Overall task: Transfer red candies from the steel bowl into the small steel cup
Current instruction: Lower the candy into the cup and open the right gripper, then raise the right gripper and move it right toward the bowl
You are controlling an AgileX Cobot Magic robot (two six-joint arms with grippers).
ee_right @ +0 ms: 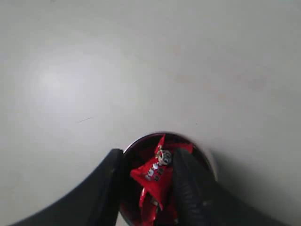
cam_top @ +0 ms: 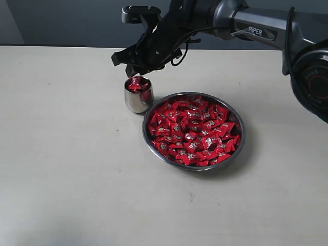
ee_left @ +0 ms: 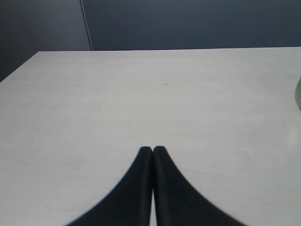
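Note:
The small steel cup (cam_top: 138, 97) stands on the table just left of the steel bowl (cam_top: 193, 131), which is heaped with red candies (cam_top: 192, 129). My right gripper (cam_top: 136, 69) hangs directly above the cup, open. In the right wrist view its fingers (ee_right: 186, 176) straddle the cup's mouth (ee_right: 141, 141). A red candy (ee_right: 155, 176) lies in the cup between them, against one finger and apart from the other. More red wrappers show beneath it. My left gripper (ee_left: 153, 149) is shut on nothing above bare table and does not appear in the exterior view.
The right arm (cam_top: 256, 25) reaches in from the upper right over the back of the pale table (cam_top: 66, 169). A dark wall runs behind the table's far edge.

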